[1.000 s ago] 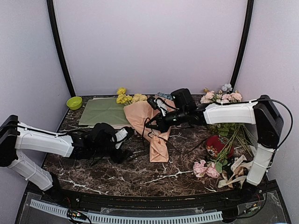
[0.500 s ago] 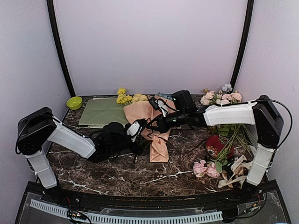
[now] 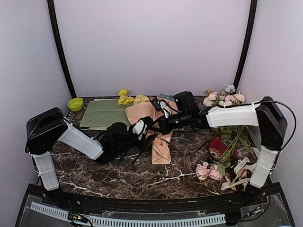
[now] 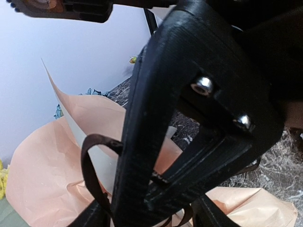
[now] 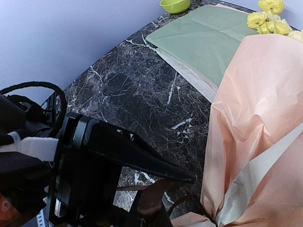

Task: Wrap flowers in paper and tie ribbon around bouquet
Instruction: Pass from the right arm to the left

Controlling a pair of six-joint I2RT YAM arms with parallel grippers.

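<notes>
**Closing in on the ribbon with my left arm**

Change: a second ago my left arm lay stretched out low over the left of the table [image 3: 142,177], well apart from the work. Now its elbow is folded up. My left pincer [image 3: 141,128] sits against the waist of the bouquet [image 3: 150,113], just beside my right pincer [image 3: 156,127]. The right arm has not moved.

Left pincer: the jaws have closed a little on the way in. In my left wrist view one black finger fills the frame. The jaws stand about half open; I cannot tell whether they hold anything. The ribbon [image 4: 90,163] loops just beside that finger, in front of the paper [image 4: 42,179].

Right pincer: shut tight. The ribbon runs out from the bottom edge of its wrist view, where my fingertips should be, so I judge it is pinching the ribbon.

Bouquet: lies mid-table, yellow flowers [image 3: 127,100] at the far end by the green sheet [image 3: 101,113], narrow end toward me.

Meaning: the wrapping looks done. Both pincers are now at the ribbon, so tying can begin. I see no knot yet.

Writing: none readable. The cream ribbons [image 3: 238,174] at the right are too small to make out any print.
</notes>
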